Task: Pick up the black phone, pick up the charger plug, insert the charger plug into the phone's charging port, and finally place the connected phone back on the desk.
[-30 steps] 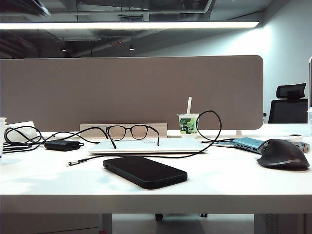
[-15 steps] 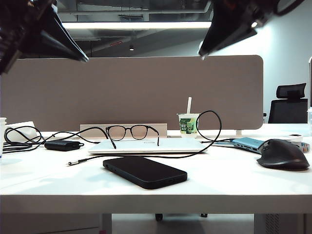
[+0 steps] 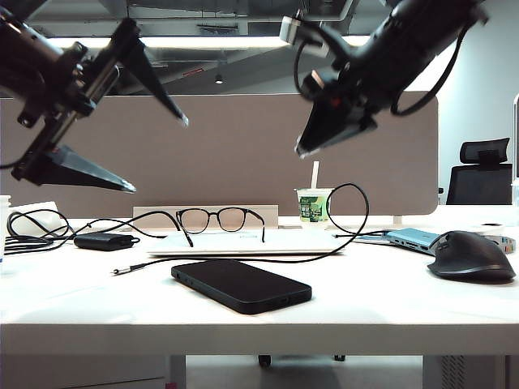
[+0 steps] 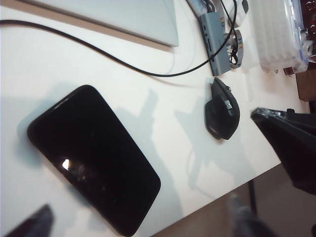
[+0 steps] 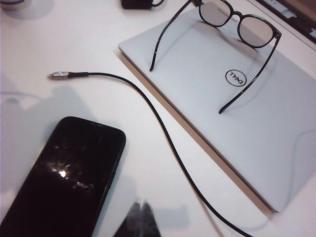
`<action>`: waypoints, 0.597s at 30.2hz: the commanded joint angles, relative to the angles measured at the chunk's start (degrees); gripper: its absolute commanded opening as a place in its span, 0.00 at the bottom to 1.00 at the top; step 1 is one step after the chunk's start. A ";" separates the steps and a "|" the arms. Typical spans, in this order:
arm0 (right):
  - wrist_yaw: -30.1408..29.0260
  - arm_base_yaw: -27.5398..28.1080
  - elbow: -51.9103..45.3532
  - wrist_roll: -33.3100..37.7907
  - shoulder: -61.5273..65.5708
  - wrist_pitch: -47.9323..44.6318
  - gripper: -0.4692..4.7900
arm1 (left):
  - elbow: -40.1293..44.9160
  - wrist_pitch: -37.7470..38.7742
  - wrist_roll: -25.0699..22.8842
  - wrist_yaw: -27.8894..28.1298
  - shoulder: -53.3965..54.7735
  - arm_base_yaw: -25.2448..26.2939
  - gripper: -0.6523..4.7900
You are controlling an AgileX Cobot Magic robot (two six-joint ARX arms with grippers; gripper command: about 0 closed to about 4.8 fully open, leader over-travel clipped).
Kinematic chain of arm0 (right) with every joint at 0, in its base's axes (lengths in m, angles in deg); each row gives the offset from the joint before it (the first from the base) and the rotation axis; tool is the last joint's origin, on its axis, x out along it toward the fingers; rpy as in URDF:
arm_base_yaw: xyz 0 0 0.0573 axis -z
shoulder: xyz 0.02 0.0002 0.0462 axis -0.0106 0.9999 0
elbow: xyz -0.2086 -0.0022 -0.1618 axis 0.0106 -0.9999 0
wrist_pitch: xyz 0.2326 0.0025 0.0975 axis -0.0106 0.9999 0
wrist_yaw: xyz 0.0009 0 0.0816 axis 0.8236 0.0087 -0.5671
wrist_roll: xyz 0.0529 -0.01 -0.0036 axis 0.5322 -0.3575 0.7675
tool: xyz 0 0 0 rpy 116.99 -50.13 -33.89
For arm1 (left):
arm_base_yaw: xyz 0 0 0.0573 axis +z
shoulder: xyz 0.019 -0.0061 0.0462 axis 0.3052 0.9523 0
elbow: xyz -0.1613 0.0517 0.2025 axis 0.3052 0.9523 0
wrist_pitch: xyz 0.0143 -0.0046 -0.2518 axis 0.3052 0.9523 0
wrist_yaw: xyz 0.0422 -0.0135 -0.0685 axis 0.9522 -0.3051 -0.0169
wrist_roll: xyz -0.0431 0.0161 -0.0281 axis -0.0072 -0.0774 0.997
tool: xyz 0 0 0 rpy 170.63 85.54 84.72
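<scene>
ideally the wide left claw (image 3: 122,121) drops squarely over the black phone (image 3: 241,285) on the table (image 3: 381,304), while the closed right claw (image 3: 302,151), high right, opens for the charger plug (image 3: 120,270).

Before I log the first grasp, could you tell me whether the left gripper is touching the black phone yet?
Apart. In the exterior view the left gripper hangs open high above the black phone, with partition visible between them; the right gripper is shut, also high above.
</scene>
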 commanded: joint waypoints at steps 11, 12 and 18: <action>-4.57 -0.09 0.20 -0.17 8.81 -1.73 0.08 | -0.44 -3.23 5.03 0.26 7.17 -1.18 1.00; -4.57 -0.09 0.22 -0.15 9.25 -1.75 0.08 | -0.44 -3.45 5.03 0.24 7.56 -1.53 1.00; -4.52 -0.09 0.22 -0.20 11.47 -2.95 0.08 | -0.44 -4.48 5.25 0.85 9.66 -4.76 1.00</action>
